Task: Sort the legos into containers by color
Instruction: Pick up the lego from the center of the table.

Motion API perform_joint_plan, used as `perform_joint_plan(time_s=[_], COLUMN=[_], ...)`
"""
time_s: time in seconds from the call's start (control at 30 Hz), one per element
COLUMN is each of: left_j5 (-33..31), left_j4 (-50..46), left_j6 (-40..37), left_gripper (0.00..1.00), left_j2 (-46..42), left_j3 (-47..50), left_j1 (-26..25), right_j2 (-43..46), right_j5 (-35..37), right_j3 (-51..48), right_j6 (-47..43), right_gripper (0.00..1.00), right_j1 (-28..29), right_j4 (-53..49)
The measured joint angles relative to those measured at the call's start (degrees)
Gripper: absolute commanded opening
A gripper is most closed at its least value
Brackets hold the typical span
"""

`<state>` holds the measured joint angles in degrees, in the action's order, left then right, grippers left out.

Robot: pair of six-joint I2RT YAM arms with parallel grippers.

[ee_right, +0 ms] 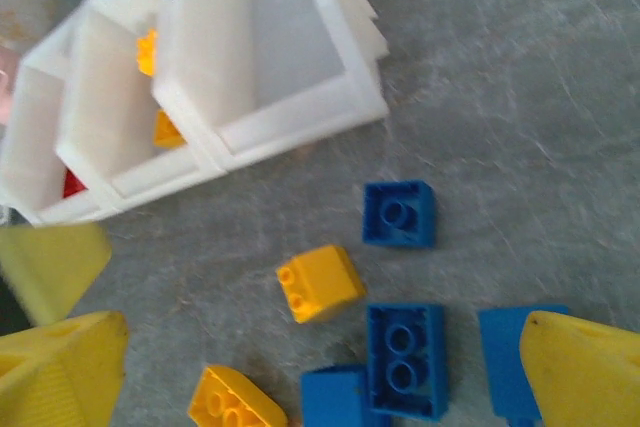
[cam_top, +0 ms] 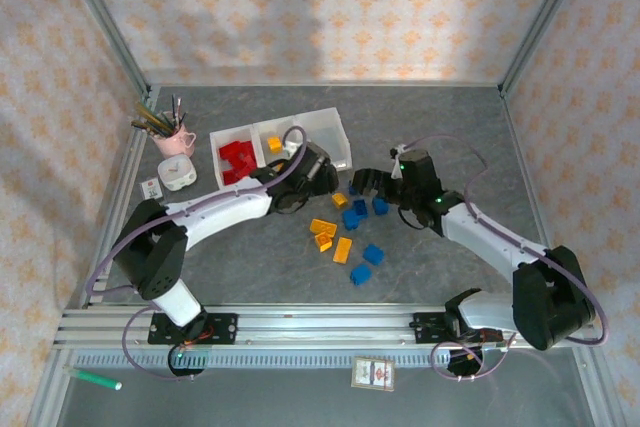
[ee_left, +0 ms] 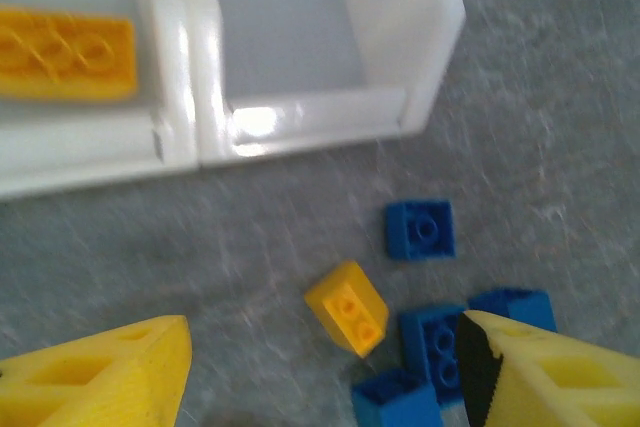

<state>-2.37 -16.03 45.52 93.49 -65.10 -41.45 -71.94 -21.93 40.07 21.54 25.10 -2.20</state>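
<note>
The containers [cam_top: 335,127] are three white bins in a row at the back. The left one holds red legos [cam_top: 237,159], the middle one two yellow pieces [cam_top: 273,144], and the right one [ee_left: 300,37] is bare inside. My left gripper [cam_top: 322,175] hovers just in front of the right bin, open, with nothing between its fingers [ee_left: 110,377]. A small yellow brick [ee_left: 348,307] lies on the table below it, beside blue bricks [ee_left: 420,229]. My right gripper [cam_top: 366,184] stands open over the same cluster, above a yellow brick [ee_right: 320,282] and a blue brick [ee_right: 405,359].
More yellow legos [cam_top: 322,231] and blue legos [cam_top: 373,253] lie loose on the grey table in front of both grippers. A pink cup of pens [cam_top: 172,135] and a small white box [cam_top: 178,175] stand left of the bins. The two grippers are close together.
</note>
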Motion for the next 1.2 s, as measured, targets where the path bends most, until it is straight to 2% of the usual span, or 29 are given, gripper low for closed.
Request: perform_joint_plan(time_s=[0.13, 0.4, 0.8, 1.03, 1.2], left_j5=[0.83, 0.87, -2.32, -3.78, -4.11], left_j4=[1.97, 3.23, 2.40, 0.81, 0.79], left_j6=[3.52, 6.12, 6.08, 7.23, 8.20], left_gripper=[0.78, 0.78, 0.66, 0.63, 0.56], left_j2=[1.20, 9.84, 18.25, 20.20, 20.24], left_j3=[0.33, -0.74, -9.33, -9.70, -9.53], left_j1=[-3.26, -4.31, -4.31, -4.33, -4.72], right_j2=[0.59, 1.73, 1.73, 1.73, 1.40], right_j5=[-1.07, -3.48, -5.07, -5.14, -5.55], right_j3=[-4.09, -8.17, -8.61, -8.74, -8.74], right_j6=[0.57, 0.76, 0.74, 0.74, 0.74], right_gripper=[1.00, 1.00, 1.00, 1.00, 1.00], right_j1=[-2.19, -6.78, -8.07, -8.11, -8.28], right_j4=[0.02, 0.11, 1.07, 1.22, 1.66])
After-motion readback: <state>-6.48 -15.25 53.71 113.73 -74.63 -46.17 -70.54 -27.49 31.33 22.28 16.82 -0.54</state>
